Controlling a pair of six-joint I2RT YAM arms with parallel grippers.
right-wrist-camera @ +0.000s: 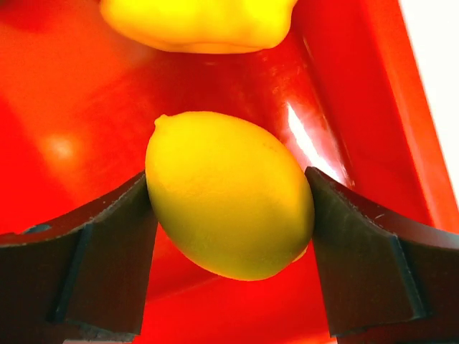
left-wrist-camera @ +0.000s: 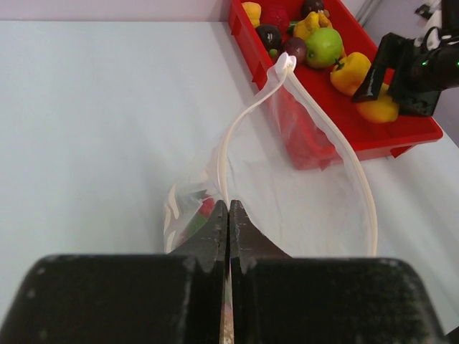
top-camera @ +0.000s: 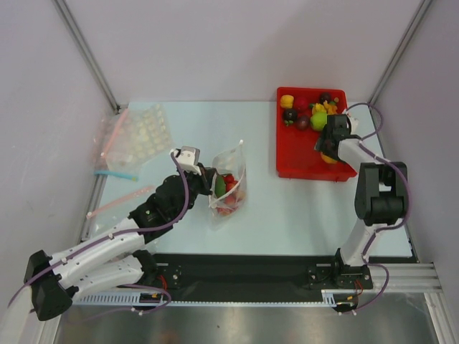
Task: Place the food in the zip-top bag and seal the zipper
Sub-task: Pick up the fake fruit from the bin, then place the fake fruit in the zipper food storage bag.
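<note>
- The left hand [left-wrist-camera: 228,209] is pinched fully shut on the zipper [left-wrist-camera: 224,150] rim of the bag [left-wrist-camera: 315,179], probably to keep the mouth propped wide for loading. The mouth loops open just ahead of its fingertips.
- That arm holds its gripper well above the bench [top-camera: 287,208], stretched toward the bag.
- Red and green food [top-camera: 228,185] already sits in the bag, just beside this hand's fingertips.
- The right hand [right-wrist-camera: 228,185] reaches down into the tray [top-camera: 305,166], its fingers closed partway and pressing both sides of a lemon [right-wrist-camera: 229,208].
- More food [top-camera: 310,115] lies beyond that hand, so loading looks only partly done.
</note>
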